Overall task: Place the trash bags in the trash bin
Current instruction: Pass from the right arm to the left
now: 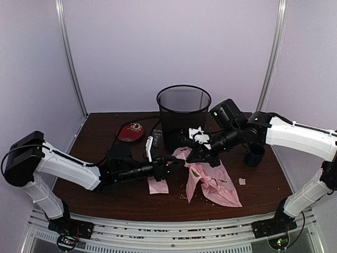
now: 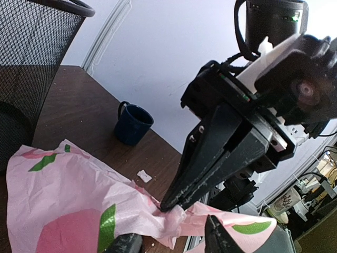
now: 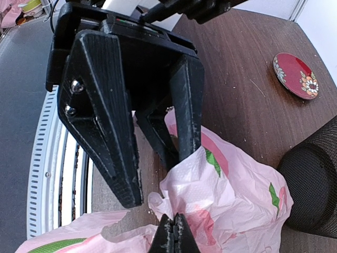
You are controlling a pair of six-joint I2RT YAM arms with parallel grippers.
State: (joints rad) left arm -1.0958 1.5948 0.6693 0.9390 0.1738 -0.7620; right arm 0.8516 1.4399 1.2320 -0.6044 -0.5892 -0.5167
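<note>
While the right hand (image 2: pixel 169 203) is clamped on a bunched fold of the trash bag (image 1: pixel 213 182), the left hand (image 3: pixel 160 178) stands with its fingers apart, just beside that same fold.

The bag hangs crumpled from the right hand just in front of the trash bin (image 1: pixel 183 113), none of it inside. Pinching the gathered middle looks meant to lift the wide film as one bundle narrow enough for the rim. A smaller pink piece (image 1: pixel 157 185) lies below the left hand; whether it is part of the bag I cannot tell. A dark-blue mug (image 1: pixel 255 154) sits by the right arm, a red patterned dish (image 1: pixel 131 132) left of the bin, and a white scrap (image 1: pixel 241 181) near the bag. The bin's tall wall rises right behind both hands, so trailing film may catch on it.
</note>
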